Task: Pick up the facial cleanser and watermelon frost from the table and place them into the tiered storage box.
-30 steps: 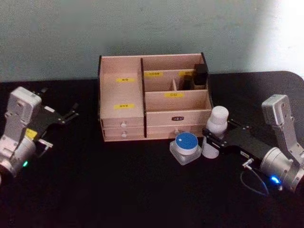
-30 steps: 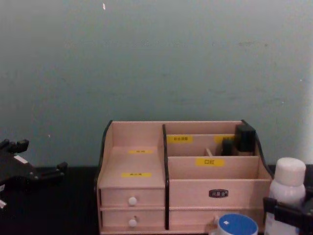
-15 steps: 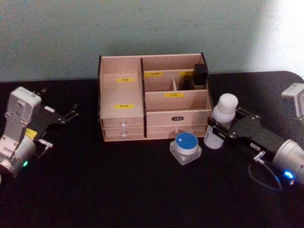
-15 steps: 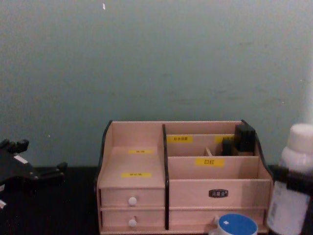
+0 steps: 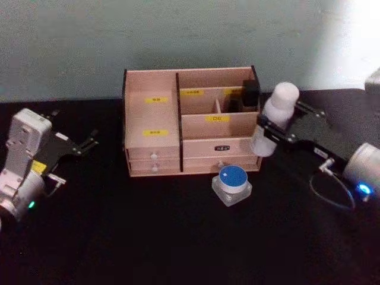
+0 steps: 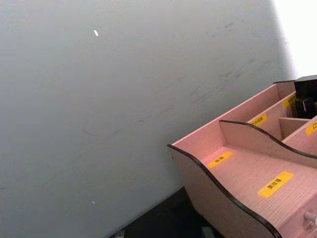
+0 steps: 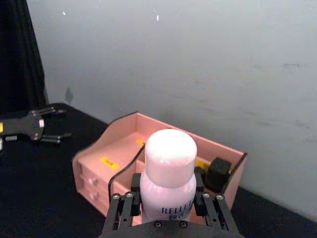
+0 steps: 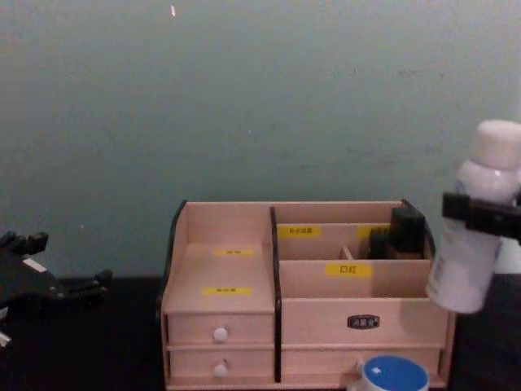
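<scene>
- The black table (image 5: 148, 237) carried everything. It looked like a good flat place to work, with the things close to both arms.
- The wooden box (image 5: 154, 153) stood at the back of the table, near the wall. Its open steps faced up and its small drawers faced the robot, so I think things were meant to drop in from above.
- The right gripper (image 5: 276, 123) was up in the air just beside the right end of the box. It was squeezed tight around the bottle, one finger on each side, a little below the cap.
- The left gripper (image 5: 83, 144) waited far off on the left side of the table. Its fingers were spread apart and held nothing. It was probably parked out of the way.
- The bottle (image 8: 468, 261) of facial cleanser was up off the table and leaning a bit. Its cap was higher than the top of the box and its bottom hung about halfway up the box's side. I think it was held that high so it could get over the wall. It was not over any space in the box yet.
- The jar (image 5: 232, 181) with the blue lid sat on the table right in front of the box, below the bottle. Nothing touched it, so its turn was likely next.
- A small dark thing (image 5: 250, 92) already stood in the back right space, so the bottle might need another spot.
</scene>
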### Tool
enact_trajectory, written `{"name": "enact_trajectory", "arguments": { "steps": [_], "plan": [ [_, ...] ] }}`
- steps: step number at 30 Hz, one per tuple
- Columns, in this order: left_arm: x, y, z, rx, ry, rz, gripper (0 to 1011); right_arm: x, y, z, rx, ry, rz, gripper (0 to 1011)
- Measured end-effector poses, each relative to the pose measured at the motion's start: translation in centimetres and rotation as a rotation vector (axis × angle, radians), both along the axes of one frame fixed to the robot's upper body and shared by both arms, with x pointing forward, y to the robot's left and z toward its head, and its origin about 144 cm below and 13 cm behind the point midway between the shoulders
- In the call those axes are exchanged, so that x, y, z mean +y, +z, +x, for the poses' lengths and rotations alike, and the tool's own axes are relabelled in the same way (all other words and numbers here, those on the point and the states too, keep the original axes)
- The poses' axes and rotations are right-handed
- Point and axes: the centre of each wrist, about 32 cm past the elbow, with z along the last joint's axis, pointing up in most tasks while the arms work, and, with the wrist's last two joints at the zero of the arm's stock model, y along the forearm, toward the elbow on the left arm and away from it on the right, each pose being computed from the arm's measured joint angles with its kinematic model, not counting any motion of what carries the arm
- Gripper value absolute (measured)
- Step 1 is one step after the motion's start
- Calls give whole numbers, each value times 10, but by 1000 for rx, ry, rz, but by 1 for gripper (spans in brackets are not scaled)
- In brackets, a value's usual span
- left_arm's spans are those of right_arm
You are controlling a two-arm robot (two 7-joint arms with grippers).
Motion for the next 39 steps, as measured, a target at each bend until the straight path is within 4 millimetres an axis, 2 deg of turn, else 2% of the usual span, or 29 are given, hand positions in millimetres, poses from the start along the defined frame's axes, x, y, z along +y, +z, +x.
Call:
{"name": "enact_trajectory", "arguments": {
  "steps": [12,23,39],
  "plan": [
    [0,0,0,0,0,0,1001,19,18,50,-6,38,23,591],
    [0,0,0,0,0,0,1001,46,21,101,42,48,0,591],
    [0,0,0,0,0,0,1001,64,19,138,65,41,-26,591]
  ]
}}
